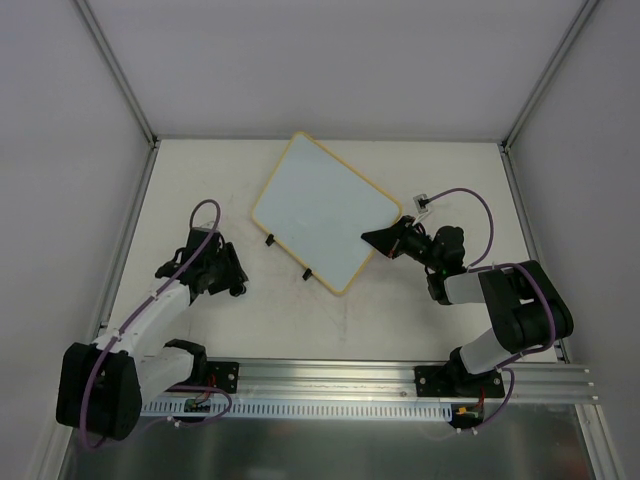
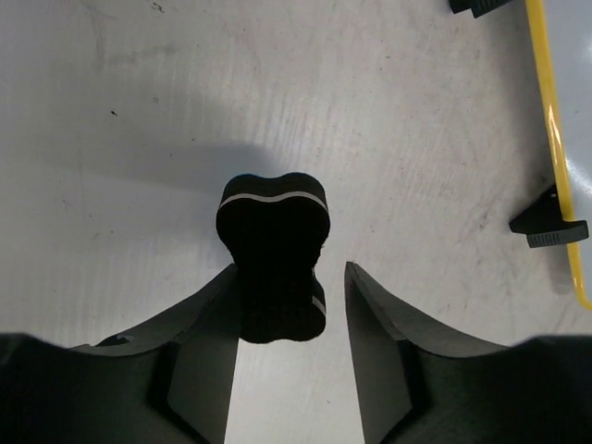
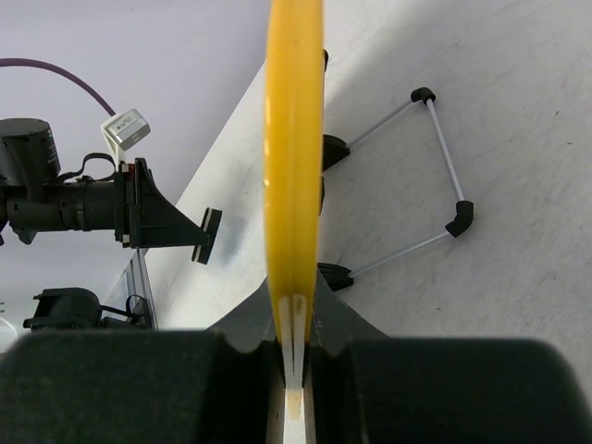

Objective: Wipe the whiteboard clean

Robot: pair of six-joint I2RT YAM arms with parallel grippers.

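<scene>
Pinching the thin yellow rim of the large, flat, pale bluish-white whiteboard (image 3: pixel 294 139) with rounded corners, the right gripper (image 3: pixel 294 347) has its two black fingers pressed against either side of the board's edge. The wrist view shows that edge head-on. From above, this gripper (image 1: pixel 385 240) meets the board (image 1: pixel 325 210) at its right-hand corner. The board lies skewed near the middle of the white table (image 1: pixel 400 320). Two small black clips (image 1: pixel 271 240) sit on its near-left edge. A thin wire stand (image 3: pixel 444 166) with black joints shows beneath the board.

The left gripper (image 2: pixel 291 277) is partly spread around a small black eraser block (image 2: pixel 275 231) with a pale stripe. One finger touches the block, and a clear gap separates the other from it. From above, this gripper (image 1: pixel 228 272) is over the table left of the whiteboard, apart from it. Two clips (image 2: pixel 548 227) and a stretch of yellow rim appear at the right of its wrist view.
</scene>
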